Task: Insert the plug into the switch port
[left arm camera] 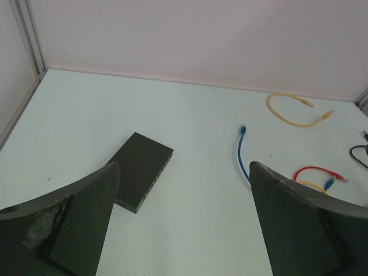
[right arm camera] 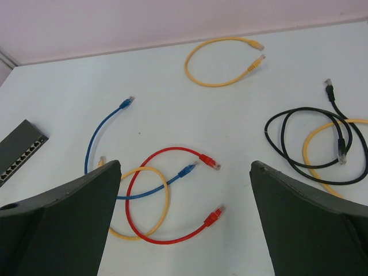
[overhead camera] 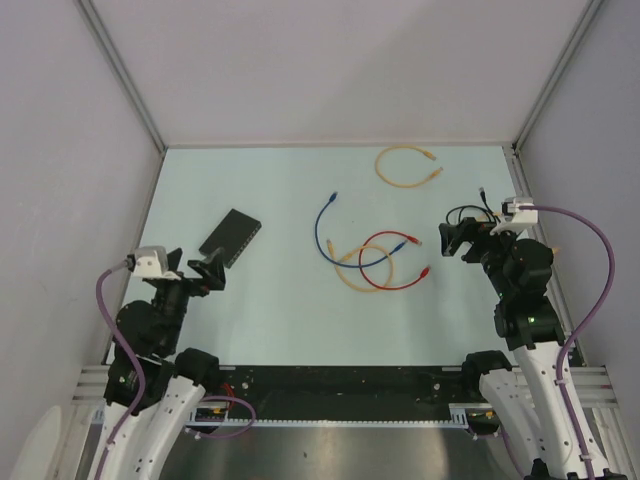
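- Picking up a plug looks like the step in hand: the right gripper [right arm camera: 184, 167] hangs over the cables with its fingers wide apart and nothing between them
- Over on the left, the left gripper [left arm camera: 184, 172] is spread open too and holds nothing
- Just beyond it the switch [left arm camera: 141, 171] lies flat on the table [overhead camera: 300, 320], at the left side, touching neither finger
- Its row of ports runs along the long edge that faces the cables, so a plug brought across from the right should meet a port without the box being turned
- Nearest the right gripper is the black cable; one end of the red cable lies just beside the tip of a blue cable [right arm camera: 95, 138], while the red plug [right arm camera: 214, 215] at the other end lies apart from the rest and seems the cleaner pick
- Gripping it on its sides, just behind the head, would leave the nose and clip free to enter the port
- Because the red loop crosses a yellow cable [right arm camera: 144, 201] and the blue one, a slow lift should keep them from dragging along
- Clamping the left gripper across the switch first would probably stop it sliding under the push
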`<state>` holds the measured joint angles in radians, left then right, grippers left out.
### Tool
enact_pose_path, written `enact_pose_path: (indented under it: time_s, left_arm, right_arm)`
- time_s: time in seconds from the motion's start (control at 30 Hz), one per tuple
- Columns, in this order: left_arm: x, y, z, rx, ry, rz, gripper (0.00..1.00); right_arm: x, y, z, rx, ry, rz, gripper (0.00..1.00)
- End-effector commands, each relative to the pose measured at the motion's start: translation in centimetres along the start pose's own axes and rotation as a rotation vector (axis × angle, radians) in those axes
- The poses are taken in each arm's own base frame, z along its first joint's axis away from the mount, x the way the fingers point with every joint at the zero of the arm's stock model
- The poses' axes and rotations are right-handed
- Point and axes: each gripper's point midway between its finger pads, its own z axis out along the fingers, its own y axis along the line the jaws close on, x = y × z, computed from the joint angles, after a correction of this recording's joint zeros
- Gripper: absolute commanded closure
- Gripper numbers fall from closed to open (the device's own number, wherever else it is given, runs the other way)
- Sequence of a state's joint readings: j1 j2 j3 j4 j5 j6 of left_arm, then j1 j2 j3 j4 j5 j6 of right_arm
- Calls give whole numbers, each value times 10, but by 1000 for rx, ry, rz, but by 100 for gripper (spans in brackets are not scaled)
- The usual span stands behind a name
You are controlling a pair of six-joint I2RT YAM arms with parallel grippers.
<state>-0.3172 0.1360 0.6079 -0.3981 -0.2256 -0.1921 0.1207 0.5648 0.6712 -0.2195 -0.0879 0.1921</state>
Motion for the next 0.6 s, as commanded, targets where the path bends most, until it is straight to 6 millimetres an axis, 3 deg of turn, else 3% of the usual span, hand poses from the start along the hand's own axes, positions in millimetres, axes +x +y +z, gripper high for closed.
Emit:
enact_pose_path:
  time_s: [0.0,0.07,0.1,0.17,0.3,0.33,0.43,0.53,0.57]
  left_arm:
    - [20,-11,22,39,80,5,1]
    - [24,-16,32,52,98,-3,1]
    - [37,-17,42,48,148,2,1]
    - [42,-20,54,47,168,-10,0]
    - [70,-22,81,29,270,-9,1]
    - [87,-18,91,0,328,-1,1]
    - [109,-11,112,-37,399,-8,0]
    - [107,14,132,-119,392,-18,1]
    - [114,32,142,-178,416,-18,0]
  right_arm:
    - [2,6,2,-26,9,23,0]
    - [7,8,4,-39,26,26,0]
    - [13,8,5,-40,46,29,0]
    - [21,9,7,-52,71,38,0]
    - [41,15,12,-83,133,49,0]
    - [50,14,15,-74,159,70,0]
    - [68,21,22,-96,230,99,0]
    - [80,33,27,-128,277,121,0]
    - [88,35,30,-133,305,124,0]
